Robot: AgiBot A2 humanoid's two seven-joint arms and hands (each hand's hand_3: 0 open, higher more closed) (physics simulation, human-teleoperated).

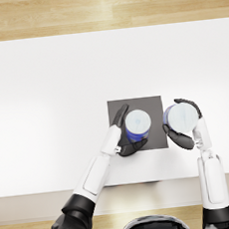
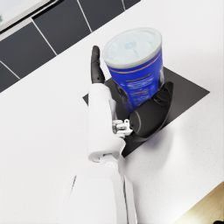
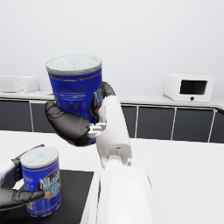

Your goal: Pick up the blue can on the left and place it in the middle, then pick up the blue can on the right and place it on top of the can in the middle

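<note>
White bench (image 1: 44, 94) fills the head view, with a wood floor beyond its far edge and dark cabinets and a microwave (image 3: 189, 87) behind in the right wrist view. Near the bench's front edge lies a dark square mat (image 1: 153, 107). One blue can (image 1: 137, 125) stands upright on the mat, the left hand (image 1: 125, 138) wrapped around its side. The right hand (image 1: 184, 129) clamps a second blue can (image 1: 181, 118), lifted clear of the bench just beside the mat's right edge.

To stack well, the lifted can should likely travel leftward, stay upright, centre over the lower lid, then descend squarely. The left hand looks to be the main obstacle: its fingers (image 2: 97, 65) rise beside the lower can and could meet the right hand coming in.
</note>
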